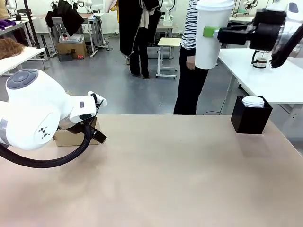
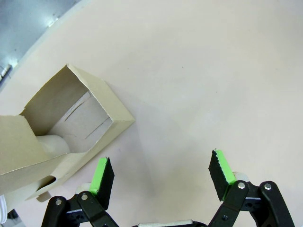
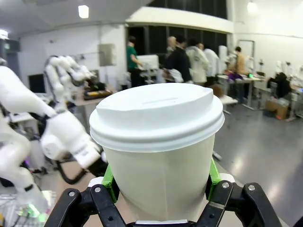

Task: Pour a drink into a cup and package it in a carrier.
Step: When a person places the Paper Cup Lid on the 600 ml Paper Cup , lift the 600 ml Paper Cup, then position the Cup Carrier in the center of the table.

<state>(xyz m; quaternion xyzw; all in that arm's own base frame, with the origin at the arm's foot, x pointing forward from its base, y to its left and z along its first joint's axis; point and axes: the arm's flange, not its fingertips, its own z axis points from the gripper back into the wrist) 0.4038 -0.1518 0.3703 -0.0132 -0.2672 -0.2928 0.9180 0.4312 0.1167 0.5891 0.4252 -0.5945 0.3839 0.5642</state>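
Nearest, the left end effector [image 2: 161,163] hangs wide open just beside the carrier [image 2: 80,118], whose open slot the left wrist view looks into. Farther off, the right end effector [image 3: 161,182] clamps the lidded cup [image 3: 158,142], which the front view shows high above the worktop [image 1: 165,175].

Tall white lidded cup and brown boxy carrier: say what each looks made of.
Tall white cup: probably matte paper, dull wall. Its lid: likely moulded plastic, raised rim, slight sheen. Brown boxy carrier: plain uncoated cardboard, with folded flaps and cut slits.
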